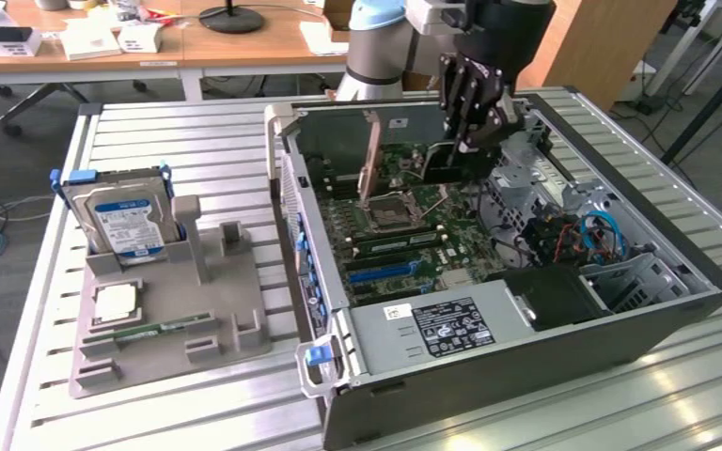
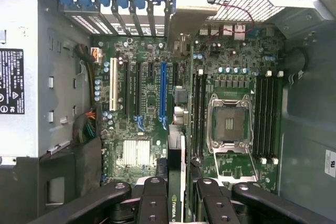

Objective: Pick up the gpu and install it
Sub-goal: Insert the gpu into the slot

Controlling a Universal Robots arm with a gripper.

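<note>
Holding gpu (image 2: pixel 175 171) edge-on above motherboard (image 2: pixel 147 108) | fingers (image 2: pixel 152 203) clamped on it; case (image 1: pixel 525 376) walls well apart from card edges

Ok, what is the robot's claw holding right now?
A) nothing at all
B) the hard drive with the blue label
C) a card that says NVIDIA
C: the gripper is shut on the gpu, whose NVIDIA label shows in the wrist view; the hard drive stands in the grey holder.
</note>
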